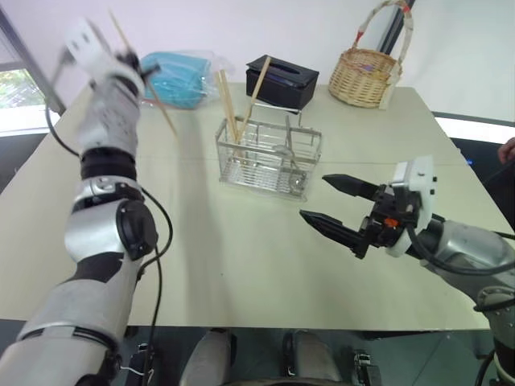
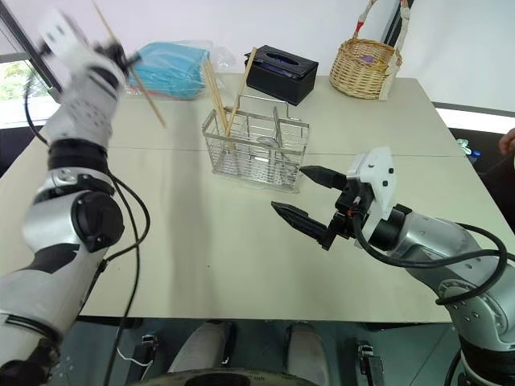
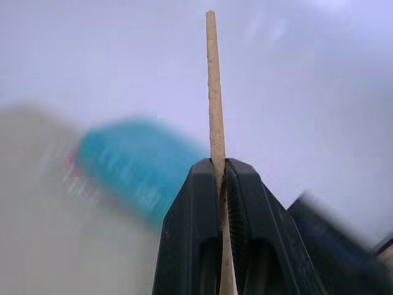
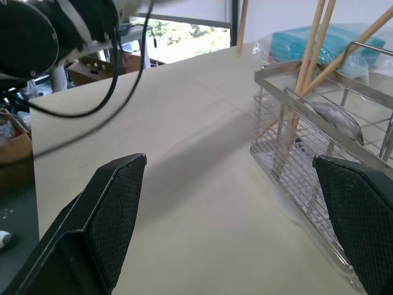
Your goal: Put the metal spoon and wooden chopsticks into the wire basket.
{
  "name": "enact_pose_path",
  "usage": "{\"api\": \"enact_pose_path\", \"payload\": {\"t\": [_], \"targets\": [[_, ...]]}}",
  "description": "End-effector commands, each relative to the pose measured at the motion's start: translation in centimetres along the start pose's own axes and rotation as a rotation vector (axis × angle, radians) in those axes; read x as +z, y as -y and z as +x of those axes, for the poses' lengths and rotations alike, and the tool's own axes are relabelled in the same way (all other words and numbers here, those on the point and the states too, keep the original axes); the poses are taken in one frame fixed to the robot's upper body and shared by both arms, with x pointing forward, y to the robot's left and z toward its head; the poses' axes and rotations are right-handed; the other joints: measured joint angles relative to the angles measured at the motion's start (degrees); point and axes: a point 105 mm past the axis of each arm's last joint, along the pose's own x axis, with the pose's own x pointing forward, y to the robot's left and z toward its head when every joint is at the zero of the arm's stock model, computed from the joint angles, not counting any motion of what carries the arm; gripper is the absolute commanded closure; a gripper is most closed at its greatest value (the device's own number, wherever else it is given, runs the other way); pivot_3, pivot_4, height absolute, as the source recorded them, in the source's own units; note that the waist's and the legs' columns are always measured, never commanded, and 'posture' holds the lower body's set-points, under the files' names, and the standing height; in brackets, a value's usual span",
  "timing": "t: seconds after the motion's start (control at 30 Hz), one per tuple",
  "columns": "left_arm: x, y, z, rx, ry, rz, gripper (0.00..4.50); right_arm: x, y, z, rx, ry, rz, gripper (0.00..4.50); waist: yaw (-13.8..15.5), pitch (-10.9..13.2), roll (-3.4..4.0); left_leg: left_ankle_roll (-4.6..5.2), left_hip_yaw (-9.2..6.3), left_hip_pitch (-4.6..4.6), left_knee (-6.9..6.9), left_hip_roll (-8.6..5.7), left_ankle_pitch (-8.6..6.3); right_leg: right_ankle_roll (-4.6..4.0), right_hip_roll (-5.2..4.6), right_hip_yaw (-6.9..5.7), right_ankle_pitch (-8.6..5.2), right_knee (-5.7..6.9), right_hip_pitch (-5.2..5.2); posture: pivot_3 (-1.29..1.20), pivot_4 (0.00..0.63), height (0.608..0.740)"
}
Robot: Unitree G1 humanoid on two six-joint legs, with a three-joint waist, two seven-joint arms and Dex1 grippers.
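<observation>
The left pincer point(image 1: 131, 58) pinched one wooden chopstick point(image 1: 143, 74) above the table's point(image 1: 241, 249) far-left corner, near a blue packet point(image 1: 175, 79); the right pincer point(image 1: 334, 205) stood spread beside the wire basket point(image 1: 268, 157).

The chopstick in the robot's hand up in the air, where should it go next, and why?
Probably across to above the wire basket, then down. The left gripper is shut on one chopstick, held high beside the basket; the other chopsticks and the metal spoon already sit inside.

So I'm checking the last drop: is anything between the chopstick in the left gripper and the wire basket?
Nothing visible. The left gripper holds the chopstick in the air above the table, left of the wire basket; only bare table lies between. The basket's top is open, with chopsticks and the spoon already inside.
</observation>
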Motion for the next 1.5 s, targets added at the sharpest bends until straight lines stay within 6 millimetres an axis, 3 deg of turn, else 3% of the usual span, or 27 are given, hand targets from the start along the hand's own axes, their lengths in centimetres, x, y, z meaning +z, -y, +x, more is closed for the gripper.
{"api": "enact_pose_path", "payload": {"t": [0.03, 0.1, 0.2, 0.37, 0.7, 0.8, 1.03, 1.13, 1.3, 1.5], "targets": [[2.6, 4.7, 0.2, -0.186, 0.074, -0.091, 4.40, 1.1, 0.0, -0.2, -0.001, 0.027, -0.028, 0.00, -0.03, -0.01, 0.02, 0.01, -0.01, 0.02, 0.00, 0.00, -0.01, 0.00, 0.00, 0.00, 0.00, 0.00, 0.03, 0.00, 0.150, 0.660], [2.3, 6.6, -0.1, -0.259, 0.063, -0.117, 4.40, 1.1, -0.1, -0.1, -0.002, 0.028, -0.026, 0.00, -0.17, -0.01, 0.04, 0.02, -0.01, 0.11, 0.00, 0.01, 0.00, 0.01, 0.02, 0.00, -0.01, 0.01, 0.10, 0.00, 0.150, 0.660], [0.2, 8.4, -0.5, -0.318, 0.015, -0.095, 4.40, 1.1, -0.1, -0.2, -0.012, 0.031, -0.022, 0.00, -0.19, 0.00, 0.04, 0.02, -0.04, 0.14, 0.02, 0.11, 0.00, 0.01, 0.17, 0.00, -0.01, 0.06, 0.10, 0.00, 0.150, 0.660], [-3.4, 9.7, -1.5, -0.337, -0.065, -0.059, 4.40, 1.0, -0.2, -0.6, -0.038, 0.033, -0.019, 0.00, -0.34, 0.00, 0.06, 0.03, -0.02, 0.19, 0.05, 0.15, 0.01, 0.01, 0.20, 0.01, 0.00, 0.10, 0.12, 0.00, 0.150, 0.660], [-7.9, 11.4, -4.2, -0.438, -0.096, 0.147, 4.40, 0.9, -0.2, -1.1, -0.082, 0.038, -0.014, 0.00, 0.00, 0.00, 0.06, 0.03, -0.03, 0.12, 0.06, 0.12, 0.01, 0.00, 0.19, 0.01, 0.00, 0.03, 0.13, 0.00, 0.150, 0.660], [-8.9, 11.4, -4.8, -0.435, -0.114, 0.128, 3.41, 0.9, -0.1, -1.0, -0.087, 0.042, -0.011, 0.00, -0.07, 0.00, 0.06, 0.03, -0.04, 0.12, 0.11, 0.11, 0.00, 0.00, 0.18, 0.01, 0.00, 0.02, 0.16, 0.00, 0.150, 0.660], [-9.2, 11.4, -5.7, -0.432, -0.107, 0.088, 0.03, 1.0, 0.1, -1.0, -0.086, 0.042, -0.004, 0.00, -0.16, 0.00, 0.07, 0.04, -0.03, 0.13, 0.10, 0.14, 0.00, -0.01, 0.20, 0.01, 0.00, 0.03, 0.15, 0.00, 0.150, 0.660], [-8.6, 11.1, -5.9, -0.430, -0.092, 0.097, 0.03, 1.1, 0.3, -0.9, -0.086, 0.043, -0.003, 0.00, -0.11, 0.00, 0.07, 0.04, -0.03, 0.13, 0.10, 0.14, 0.00, -0.01, 0.20, 0.01, 0.00, 0.03, 0.16, 0.00, 0.150, 0.660], [-6.1, 8.6, -5.2, -0.436, -0.124, 0.150, 0.03, 1.0, 0.8, -1.0, -0.091, 0.027, -0.019, 0.00, -0.37, 0.02, 0.12, 0.04, -0.02, 0.16, 0.10, 0.14, 0.00, -0.01, 0.22, 0.01, -0.01, 0.04, 0.16, 0.00, 0.150, 0.660], [-3.7, 4.1, -6.4, -0.582, -0.233, 0.515, 0.03, 1.0, 3.1, -2.1, -0.131, -0.017, -0.075, 0.00, -1.62, 0.07, 0.23, 0.04, -0.03, 0.17, 0.04, 0.11, 0.00, -0.03, 0.36, 0.00, -0.01, 0.08, 0.12, 0.00, 0.150, 0.660]]}}
